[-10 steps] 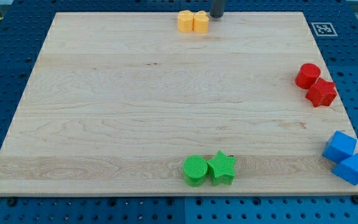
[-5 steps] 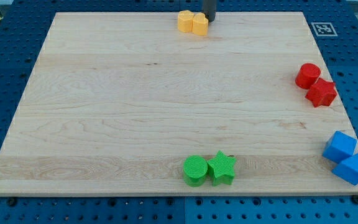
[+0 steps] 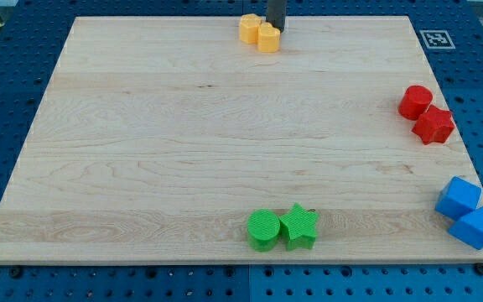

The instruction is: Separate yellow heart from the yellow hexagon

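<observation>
Two yellow blocks sit touching at the view's top edge of the wooden board. The left one looks like the yellow hexagon (image 3: pixel 249 28). The right one looks like the yellow heart (image 3: pixel 268 39) and sits a little lower. My tip (image 3: pixel 276 31) is a dark rod coming down from the view's top. It stands right against the heart's upper right side, behind the pair.
A red cylinder (image 3: pixel 414 101) and a red block (image 3: pixel 433 125) lie at the view's right. Two blue blocks (image 3: pixel 458 197) (image 3: pixel 475 227) lie at the lower right, near the board edge (image 3: pixel 443 168). A green cylinder (image 3: pixel 264 229) and a green star (image 3: pixel 298 226) sit at the bottom centre.
My tip has moved left along the top edge, from right of the pair to against the heart. The heart has shifted slightly down and left; the hexagon has barely moved.
</observation>
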Controlling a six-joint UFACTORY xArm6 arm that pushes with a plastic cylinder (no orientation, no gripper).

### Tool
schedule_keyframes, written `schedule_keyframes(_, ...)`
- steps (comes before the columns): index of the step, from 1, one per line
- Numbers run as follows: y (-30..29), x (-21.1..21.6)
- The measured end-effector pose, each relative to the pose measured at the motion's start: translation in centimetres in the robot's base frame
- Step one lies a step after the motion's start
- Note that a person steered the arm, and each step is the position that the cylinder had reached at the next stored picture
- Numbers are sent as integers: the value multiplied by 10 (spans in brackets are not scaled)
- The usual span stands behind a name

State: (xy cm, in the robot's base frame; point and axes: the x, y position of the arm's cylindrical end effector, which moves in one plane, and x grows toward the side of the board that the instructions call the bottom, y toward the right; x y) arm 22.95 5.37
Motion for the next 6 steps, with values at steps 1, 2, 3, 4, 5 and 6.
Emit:
schedule_keyframes(1, 0, 14)
schedule_keyframes(2, -4, 15)
schedule_keyframes(3, -17, 15)
schedule_keyframes(4, -35, 15)
schedule_keyframes(5, -56, 15)
schedule_keyframes(6, -58, 26)
